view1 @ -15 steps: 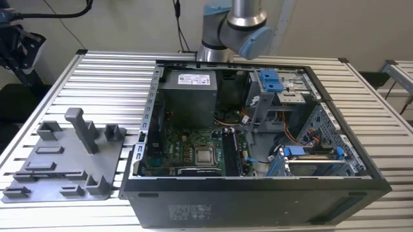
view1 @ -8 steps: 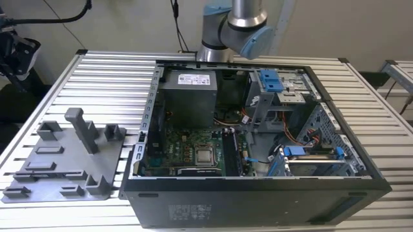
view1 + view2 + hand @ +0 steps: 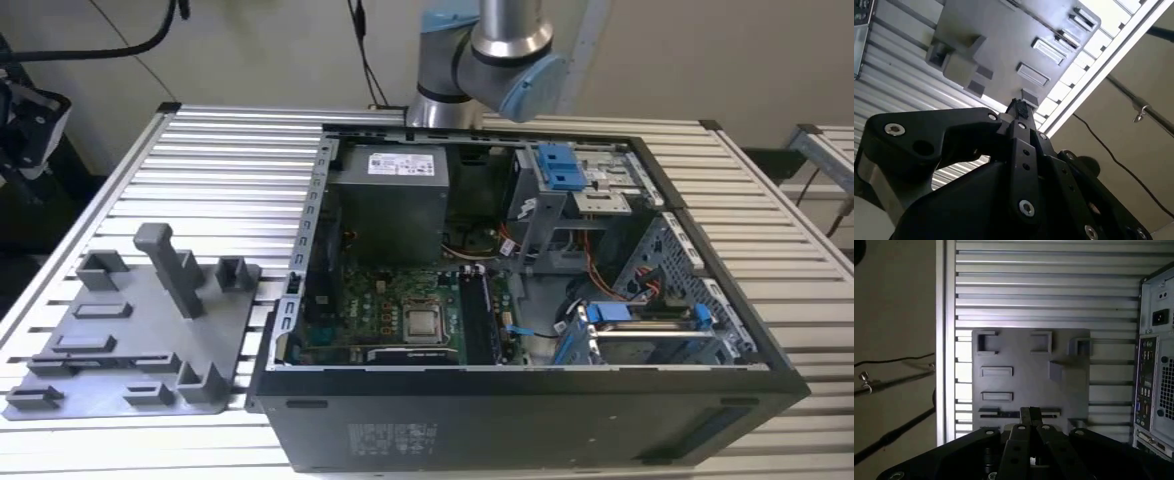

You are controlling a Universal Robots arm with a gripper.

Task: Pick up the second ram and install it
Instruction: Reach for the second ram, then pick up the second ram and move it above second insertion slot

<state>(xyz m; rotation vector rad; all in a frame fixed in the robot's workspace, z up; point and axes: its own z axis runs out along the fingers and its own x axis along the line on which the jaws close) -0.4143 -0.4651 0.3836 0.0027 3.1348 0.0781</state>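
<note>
You were in a robotics lab: an opened computer case (image 3: 534, 425) lay on a slatted metal desk (image 3: 227, 170) beside a grey fixture (image 3: 127, 345), with a robot arm (image 3: 501, 65) behind.

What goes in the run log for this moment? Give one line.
gripper shut | over gray fixture tray | tray beside open computer case

In the first wrist view my own claw (image 3: 1030, 411) blocks the edge of the grey fixture plate (image 3: 1029, 375) nearest me, and the PC case (image 3: 1154, 370) beside that plate gets chopped off by the frame edge.
</note>
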